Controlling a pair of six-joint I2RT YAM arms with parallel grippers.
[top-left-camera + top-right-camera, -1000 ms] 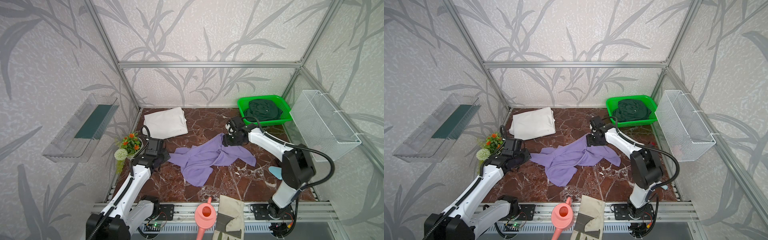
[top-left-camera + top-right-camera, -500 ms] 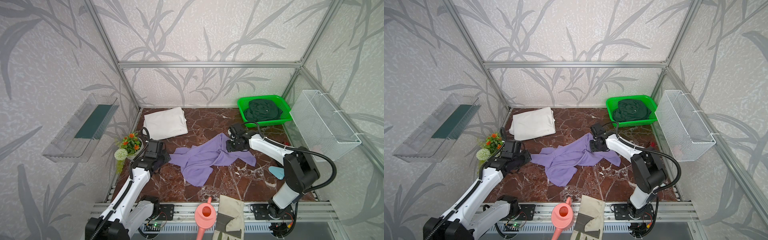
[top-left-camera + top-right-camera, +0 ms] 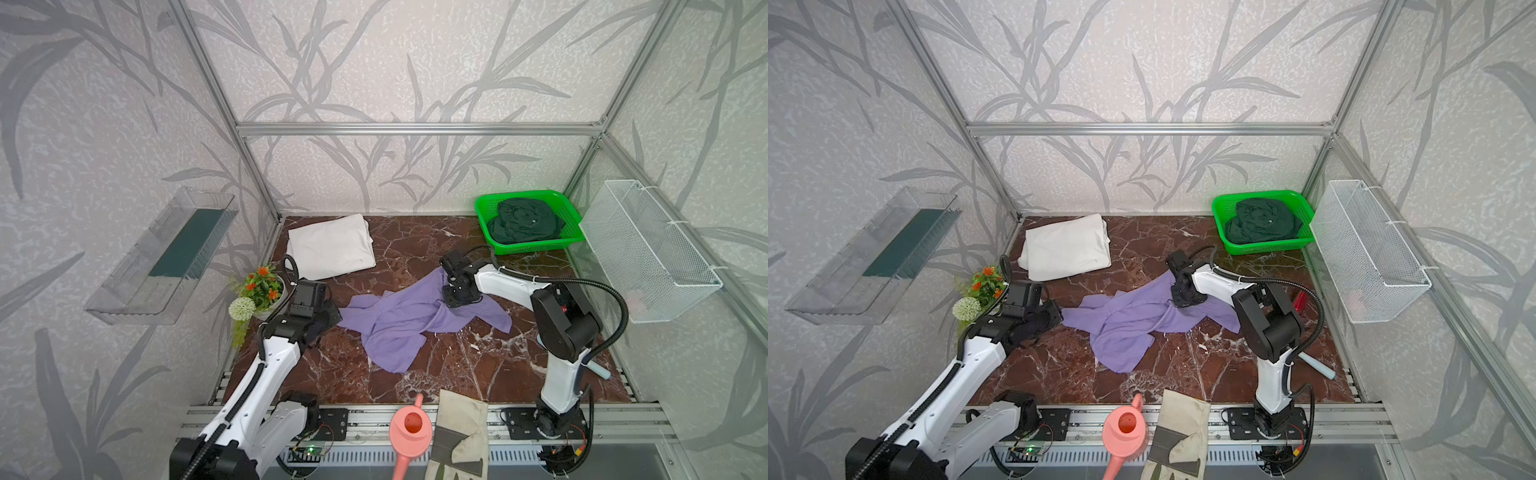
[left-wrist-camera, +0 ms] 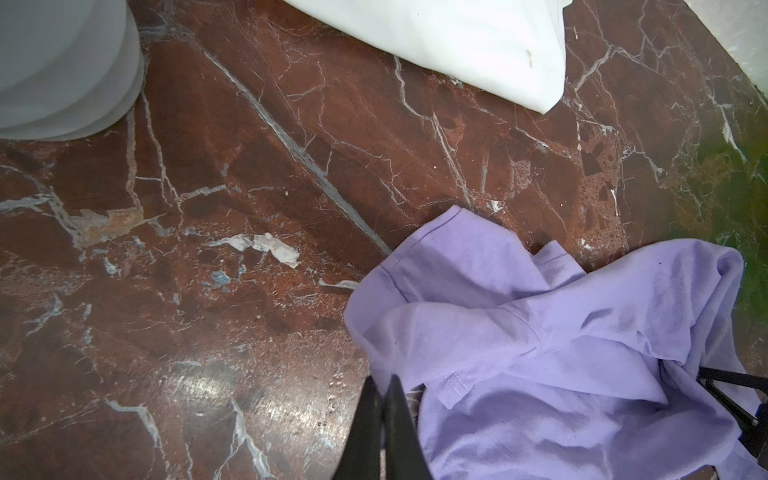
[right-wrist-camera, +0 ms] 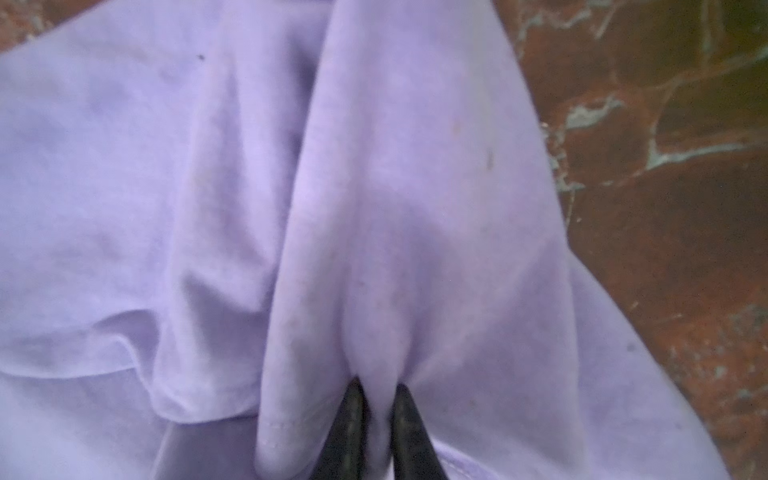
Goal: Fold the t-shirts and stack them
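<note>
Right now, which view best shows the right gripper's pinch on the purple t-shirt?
The right wrist view: the right gripper pinches a raised fold of the purple t-shirt, filling the frame. Both top views show the gripper down on the shirt, its jaws hidden. The left wrist view shows mostly the marble tabletop.

The polished stone tabletop (image 3: 453,374) is red-brown marble with white veins. At its middle lies a crumpled lavender-purple cotton t-shirt (image 3: 415,322). Towards the far left corner, the folded cotton t-shirt (image 3: 330,251) is plain white. In the far right corner, a bright green plastic mesh basket (image 3: 482,214) holds a dark green bunched t-shirt (image 3: 523,220). At the left edge, a small potted plant (image 3: 259,286) shows orange blooms, green leaves and one white pompom flower. Just past the near edge, a salmon-pink plastic watering can (image 3: 409,432) lies beside a beige-and-grey fabric work glove (image 3: 461,419). The walls (image 3: 415,62) are pale grey with darker grey leaf sprays.
</note>
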